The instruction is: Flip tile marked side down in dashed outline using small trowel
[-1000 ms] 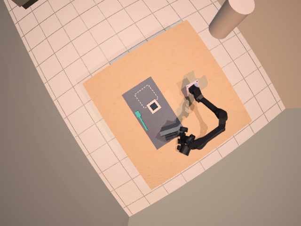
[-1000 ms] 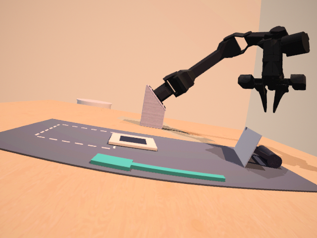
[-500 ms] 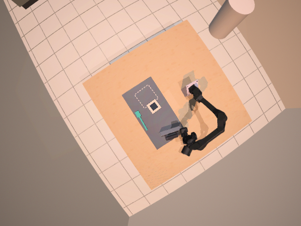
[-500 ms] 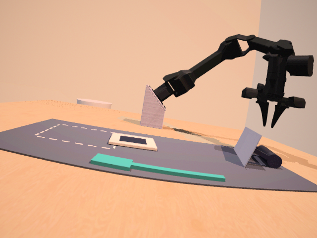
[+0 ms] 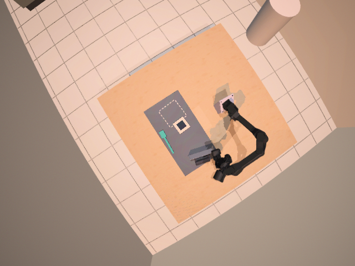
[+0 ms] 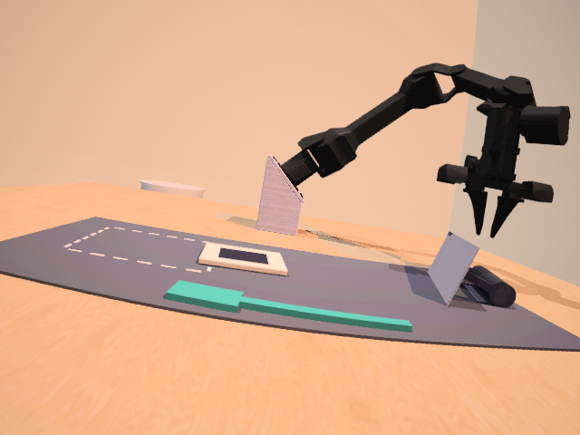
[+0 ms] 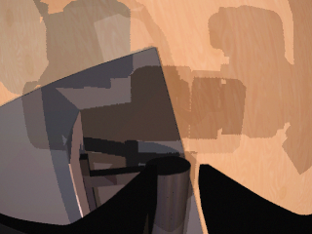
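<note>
The tile lies flat, its dark-square side up, across one side of the dashed outline and mostly outside it. The grey-bladed tool with a thick dark handle, seemingly the trowel, rests at the far end of the mat. Its blade is tilted steeply up. My gripper is empty, its fingers a little apart and pointing down above this tool. In the wrist view the handle shows between and below the fingertips.
A teal flat tool lies along the mat's edge beside the tile. The arm's pale base block stands on the table beyond the mat. A large pale cylinder stands off the table corner.
</note>
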Tool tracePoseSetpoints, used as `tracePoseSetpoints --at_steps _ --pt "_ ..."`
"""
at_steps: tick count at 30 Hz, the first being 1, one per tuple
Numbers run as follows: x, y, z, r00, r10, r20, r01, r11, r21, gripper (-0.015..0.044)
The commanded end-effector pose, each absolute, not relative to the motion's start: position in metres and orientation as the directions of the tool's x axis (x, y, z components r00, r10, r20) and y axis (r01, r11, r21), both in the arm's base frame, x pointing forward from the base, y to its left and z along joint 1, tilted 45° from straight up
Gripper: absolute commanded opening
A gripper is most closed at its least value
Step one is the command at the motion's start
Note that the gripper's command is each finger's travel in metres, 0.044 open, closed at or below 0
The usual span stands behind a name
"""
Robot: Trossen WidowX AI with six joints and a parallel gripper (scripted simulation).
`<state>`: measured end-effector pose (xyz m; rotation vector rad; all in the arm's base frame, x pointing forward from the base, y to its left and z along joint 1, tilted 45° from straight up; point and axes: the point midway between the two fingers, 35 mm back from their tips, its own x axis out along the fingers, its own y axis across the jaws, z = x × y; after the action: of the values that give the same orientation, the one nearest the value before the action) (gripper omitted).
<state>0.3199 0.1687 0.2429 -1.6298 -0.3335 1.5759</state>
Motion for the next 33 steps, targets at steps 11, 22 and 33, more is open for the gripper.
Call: tracePoseSetpoints --at_steps 11,22,33 --pt "0.315 0.163 0.220 0.180 0.691 -0.701 -0.344 -0.623 -0.702 0.0100" --pt "0.312 0.158 0.207 0.181 0.690 -0.701 -0.347 -0.622 -0.702 0.0100" --pt "0.304 0.143 0.189 0.180 0.689 -0.702 -0.349 -0.623 -0.701 0.0100"
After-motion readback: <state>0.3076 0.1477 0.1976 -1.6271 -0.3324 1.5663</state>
